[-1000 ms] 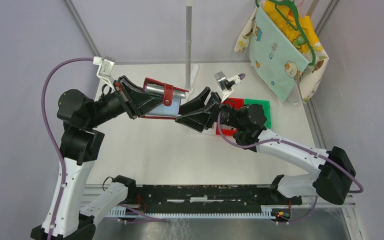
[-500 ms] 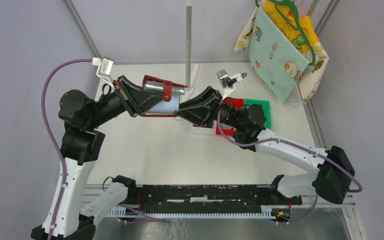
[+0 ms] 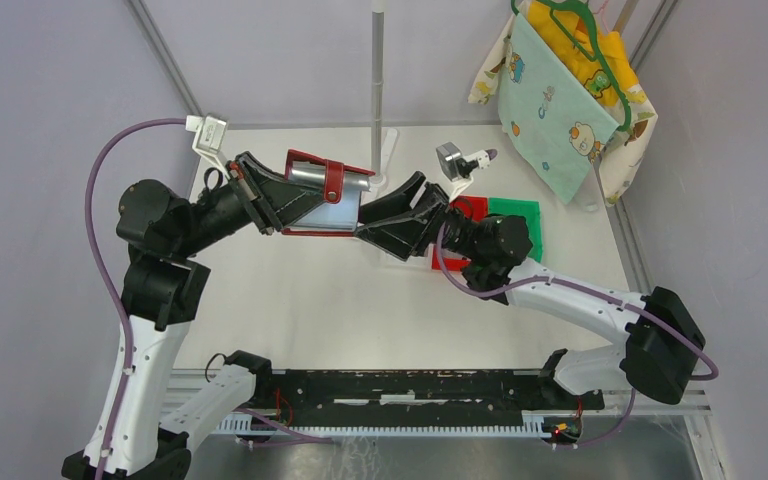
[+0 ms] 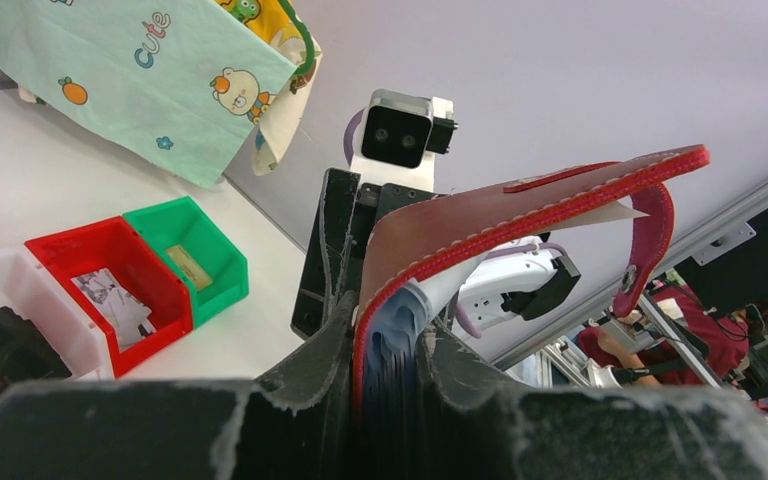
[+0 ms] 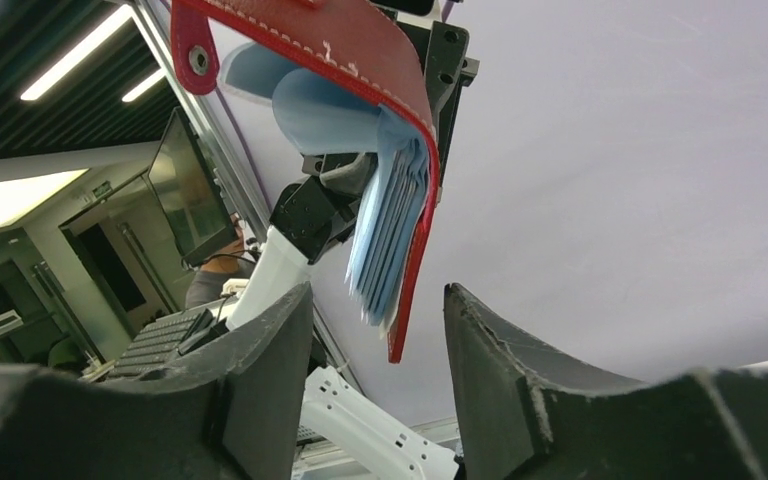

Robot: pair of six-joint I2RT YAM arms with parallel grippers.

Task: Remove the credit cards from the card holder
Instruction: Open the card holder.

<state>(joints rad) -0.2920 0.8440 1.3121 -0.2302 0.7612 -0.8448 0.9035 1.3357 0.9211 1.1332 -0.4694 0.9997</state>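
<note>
My left gripper (image 4: 385, 385) is clamped tight on one end of the small glossy red folding card holder (image 4: 520, 215), holding it up off the white table (image 3: 310, 300) between my two arms. The holder is folded over, its strap with a metal snap hanging loose at the far end. Inside it, a stack of thin pale grey-blue plastic card sleeves sits fanned against the red cover, their edges showing along the open side.

My right gripper (image 5: 375, 340) is spread open just beneath that open side. One corner of the red cover dips into the gap between my fingers (image 5: 260, 360), and neither finger touches the holder or the sleeves.

A red plastic bin (image 3: 463, 212) and a green bin (image 3: 520, 222) sit side by side on the table behind my right wrist.
</note>
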